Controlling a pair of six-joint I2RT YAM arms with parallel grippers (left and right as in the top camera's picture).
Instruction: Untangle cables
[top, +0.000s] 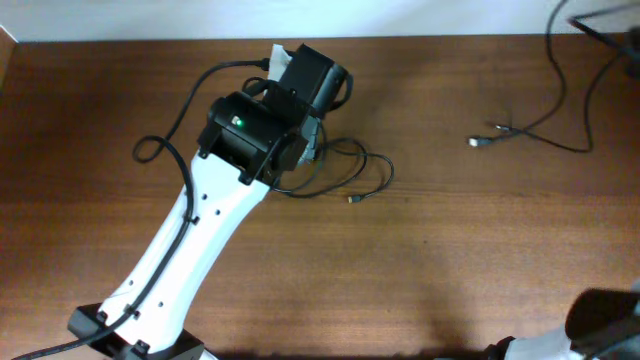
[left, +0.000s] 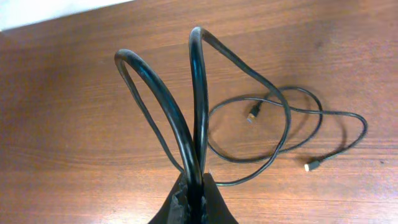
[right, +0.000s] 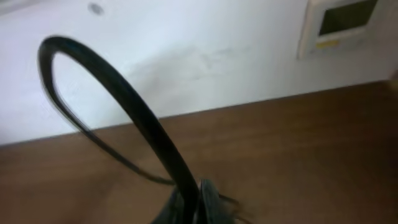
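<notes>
My left gripper (top: 318, 80) hangs over the back middle of the wooden table, shut on a thin black cable (left: 200, 93). Two loops of it rise out of the jaws in the left wrist view. The rest of that cable (top: 375, 165) lies in loose overlapping loops on the table, with both small plugs (left: 252, 115) (left: 313, 165) free. A second cable (top: 530, 130) trails from its plug (top: 478, 141) towards the back right corner. My right gripper (right: 196, 202) is shut on a black cable (right: 118, 87) that arches up to the left. It does not show clearly in the overhead view.
The left arm (top: 190, 240) crosses the table from the front left, its own thicker black cable (top: 150, 150) looping beside it. The right arm's base (top: 605, 320) is at the front right corner. A white wall with a small panel (right: 339, 25) stands behind the table.
</notes>
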